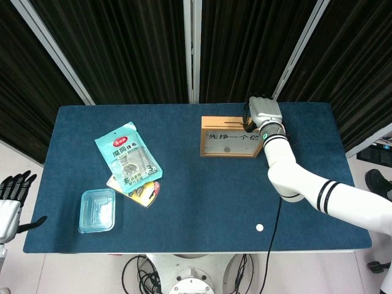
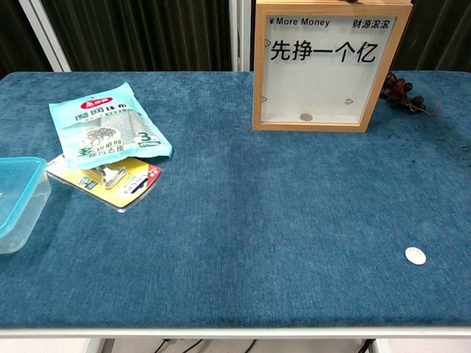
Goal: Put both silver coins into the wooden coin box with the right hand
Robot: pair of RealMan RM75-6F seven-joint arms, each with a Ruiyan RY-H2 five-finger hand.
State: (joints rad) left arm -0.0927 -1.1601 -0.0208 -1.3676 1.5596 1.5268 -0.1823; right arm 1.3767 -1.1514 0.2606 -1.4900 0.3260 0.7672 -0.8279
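Observation:
The wooden coin box [image 1: 204, 144] stands upright at the back of the blue table, its wooden frame [image 2: 257, 73] around a clear front with printed text. One silver coin [image 2: 306, 117] lies inside at the bottom. The other silver coin [image 2: 415, 255] lies on the cloth near the front right edge, also seen as a coin [image 1: 260, 228] from the head. My right hand [image 1: 263, 111] rests over the box's top right end, fingers curled down at the slot, nothing visibly in them. My left hand [image 1: 11, 196] hangs off the table's left side, fingers apart, holding nothing.
A teal pouch of cleaning cloths overlaps a yellow packet [image 2: 110, 179] at the left. A blue plastic container [image 2: 15, 198] sits at the left front edge. A bunch of dark grapes [image 2: 403, 94] lies just right of the box.

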